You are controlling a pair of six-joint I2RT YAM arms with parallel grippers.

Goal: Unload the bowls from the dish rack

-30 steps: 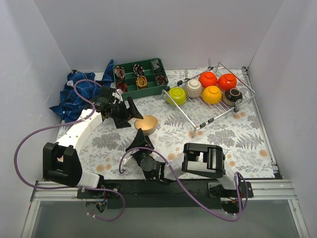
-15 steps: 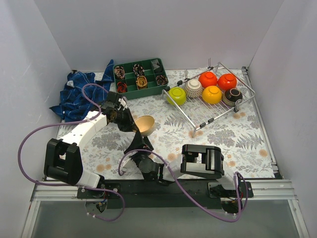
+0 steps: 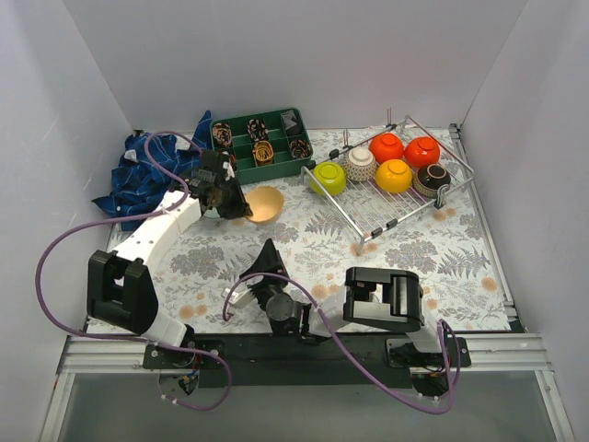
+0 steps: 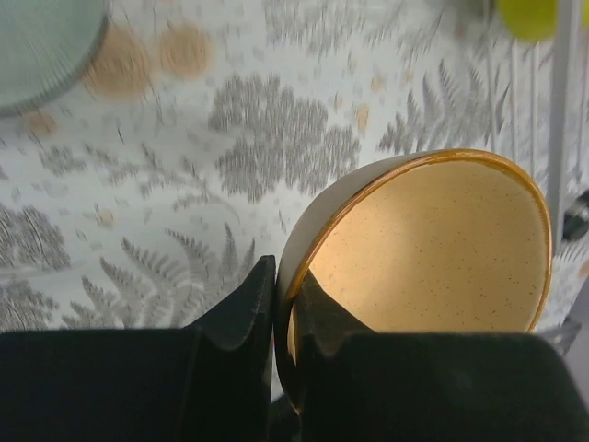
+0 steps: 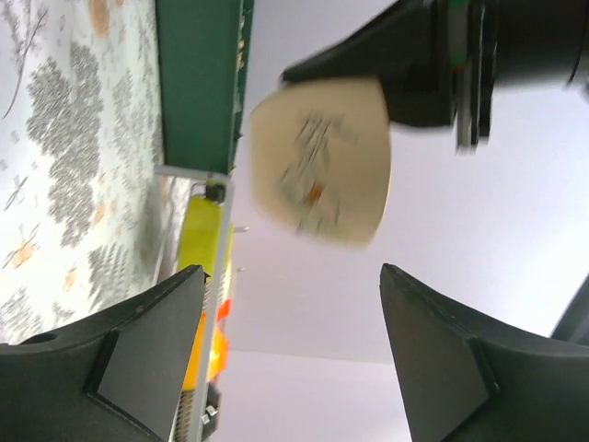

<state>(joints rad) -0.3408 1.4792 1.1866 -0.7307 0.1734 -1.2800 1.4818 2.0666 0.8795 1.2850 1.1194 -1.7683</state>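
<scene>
At left-centre, the left gripper (image 3: pixel 235 204) pinches the rim of the beige bowl (image 3: pixel 266 203) between closed fingers. It holds the bowl tilted over the floral table (image 3: pixel 442 258), well clear of the rack (so this one is nearly unloaded). Near the front, the right gripper (image 3: pixel 268 261) hangs empty, fingers spread wide. Rightward, the dish rack (image 3: pixel 371 214) holds six: lime green bowl (image 3: pixel 329 178), white dotted bowl (image 3: pixel 361 165), red-orange bowl (image 3: pixel 386 147), yellow-orange bowl (image 3: pixel 394 176), second red-orange bowl (image 3: pixel 422 152), dark patterned bowl (image 3: pixel 432 180). Most of the job looks undone.
</scene>
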